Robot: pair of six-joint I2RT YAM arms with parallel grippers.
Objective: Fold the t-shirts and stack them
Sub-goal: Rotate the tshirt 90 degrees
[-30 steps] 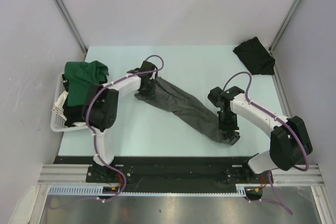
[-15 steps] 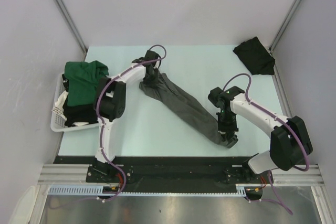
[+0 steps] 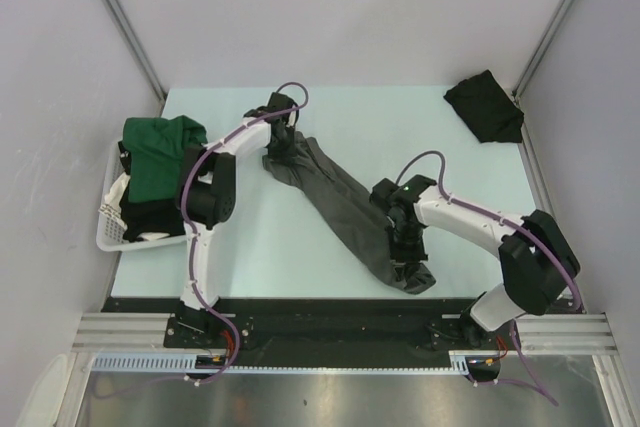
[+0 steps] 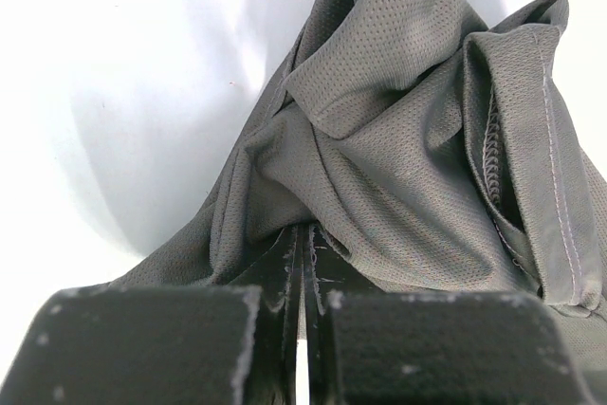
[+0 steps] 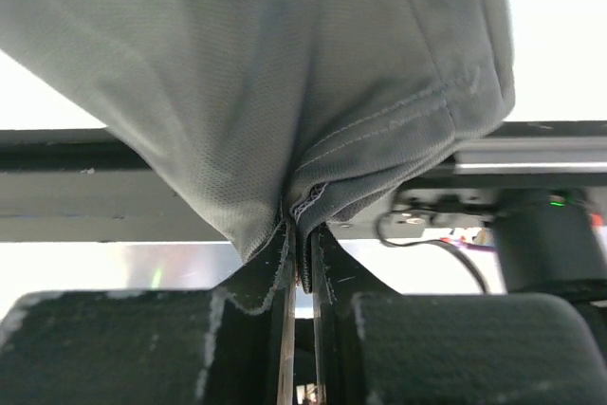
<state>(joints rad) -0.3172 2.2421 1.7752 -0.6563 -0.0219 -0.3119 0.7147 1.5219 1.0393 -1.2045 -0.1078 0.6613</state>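
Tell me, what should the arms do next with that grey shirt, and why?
Probably pull the two ends apart to spread it. The left pincer and right pincer each clamp an end of the charcoal grey t-shirt, which runs between them as a bunched, twisted band.

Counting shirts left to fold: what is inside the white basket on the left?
A green shirt heaped on top, with black cloth under it. Anything deeper in the basket is covered.

no readable text, labels, brands or numbers anywhere
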